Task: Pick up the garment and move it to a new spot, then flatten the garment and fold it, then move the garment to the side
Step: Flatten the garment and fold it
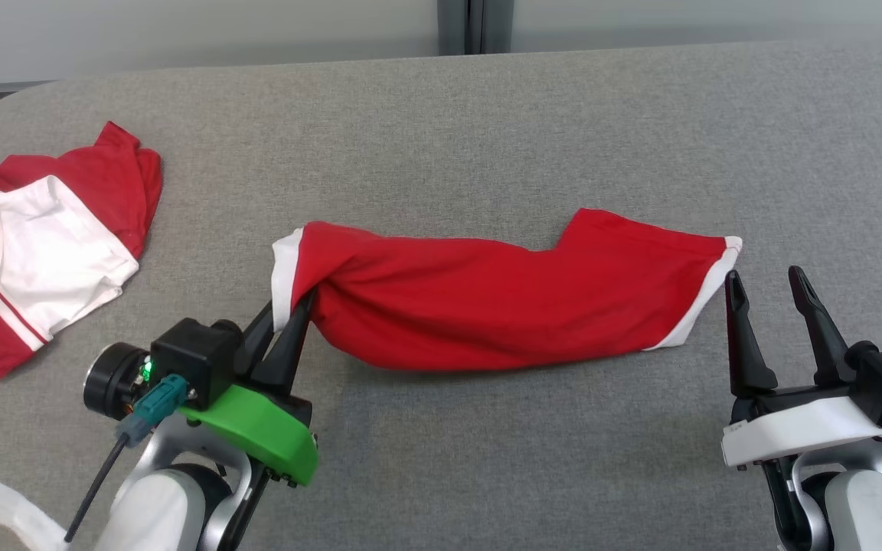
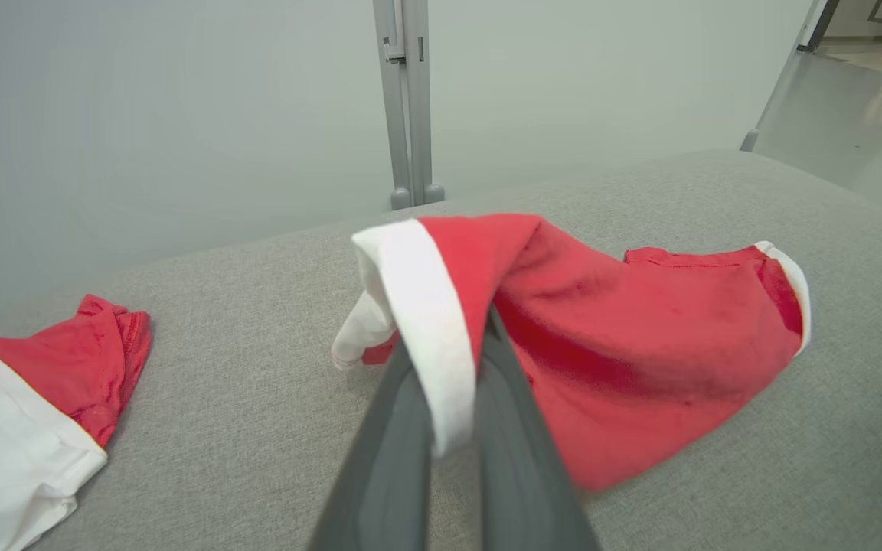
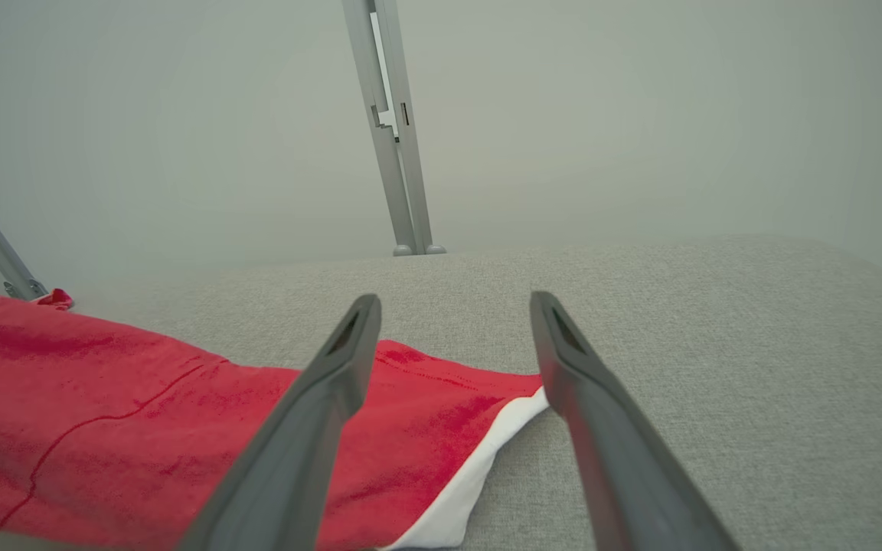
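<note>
A red garment (image 1: pixel 487 298) with white trim lies stretched across the middle of the grey table (image 1: pixel 487 115). My left gripper (image 1: pixel 292 314) is shut on the garment's left white-trimmed end, lifting that edge a little. The left wrist view has the white band (image 2: pixel 426 321) draped over and pinched between the dark fingers (image 2: pixel 517 444). My right gripper (image 1: pixel 766 283) stands open just beside the garment's right white-edged end (image 1: pixel 705 295), apart from it. From the right wrist, the garment (image 3: pixel 142 413) lies left of and under the spread fingers (image 3: pixel 334 383).
A second red and white garment (image 1: pixel 43 245) lies crumpled at the table's left edge, also seen as a red and white garment (image 2: pixel 20 413) from the left wrist. A grey wall with a metal post (image 2: pixel 410 99) stands behind the table.
</note>
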You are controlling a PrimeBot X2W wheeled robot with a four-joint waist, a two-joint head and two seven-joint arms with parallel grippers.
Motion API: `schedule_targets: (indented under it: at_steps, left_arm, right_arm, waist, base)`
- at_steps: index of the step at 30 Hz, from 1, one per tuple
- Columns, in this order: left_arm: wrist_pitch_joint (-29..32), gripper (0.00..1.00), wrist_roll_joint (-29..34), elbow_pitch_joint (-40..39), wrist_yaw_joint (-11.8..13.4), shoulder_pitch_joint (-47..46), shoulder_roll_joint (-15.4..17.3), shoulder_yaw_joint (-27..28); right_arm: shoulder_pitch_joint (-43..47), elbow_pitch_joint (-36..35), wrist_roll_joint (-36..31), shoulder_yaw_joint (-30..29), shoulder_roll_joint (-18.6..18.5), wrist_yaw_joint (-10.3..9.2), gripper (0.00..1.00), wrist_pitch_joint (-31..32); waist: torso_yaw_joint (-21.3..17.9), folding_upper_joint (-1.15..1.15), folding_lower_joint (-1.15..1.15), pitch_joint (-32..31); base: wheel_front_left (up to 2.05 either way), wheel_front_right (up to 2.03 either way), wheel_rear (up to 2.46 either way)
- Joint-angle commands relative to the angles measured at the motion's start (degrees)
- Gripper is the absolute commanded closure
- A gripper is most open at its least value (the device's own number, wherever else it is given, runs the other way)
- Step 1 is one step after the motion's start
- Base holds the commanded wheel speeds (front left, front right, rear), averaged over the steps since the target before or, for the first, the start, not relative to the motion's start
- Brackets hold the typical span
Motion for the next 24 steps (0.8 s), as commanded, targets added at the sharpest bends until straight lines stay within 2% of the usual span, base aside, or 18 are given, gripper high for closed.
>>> schedule_targets:
  at_steps: [1, 7, 11, 16, 24]
  left_arm:
    - [1.31, 1.00, -0.22, -3.46, 0.49, 0.85, 0.66, 0.30]
    - [7.52, 1.00, -0.60, -16.19, 1.98, 1.36, 3.04, 1.76]
    - [10.33, 1.00, -1.78, -16.94, 2.33, -0.94, 3.99, 3.16]
    - [11.50, 1.00, -4.43, -10.09, 1.68, -6.49, 3.36, 4.56]
    - [8.67, 1.00, -6.47, 11.13, -0.27, -21.25, 2.25, 3.69]
  right_arm:
    - [0.52, -0.22, 0.16, -0.25, 0.07, 0.01, 0.00, 0.07]
    - [0.45, -0.06, 0.51, -0.28, 0.51, 0.00, 0.00, 0.17]
    - [-0.74, 0.22, 0.81, 0.50, 0.74, 0.01, 0.00, -0.18]
    - [-2.07, -0.06, 0.95, 1.47, 0.89, 0.01, 0.00, -0.45]
    - [-5.22, 0.86, 1.44, 3.50, 1.13, 0.01, 0.00, -1.17]
  waist:
    - [0.54, 0.00, 0.00, -0.57]
    - [0.15, 0.00, 0.00, -1.02]
    - [-1.46, 0.00, 0.00, -0.46]
    - [-4.29, 0.00, 0.00, 1.40]
    - [-10.47, 0.00, 0.00, 6.25]
  base:
    - [0.00, 0.00, 0.00]
    - [0.00, 0.00, 0.00]
    - [0.00, 0.00, 0.00]
    - [0.00, 0.00, 0.00]
    - [0.00, 0.00, 0.00]
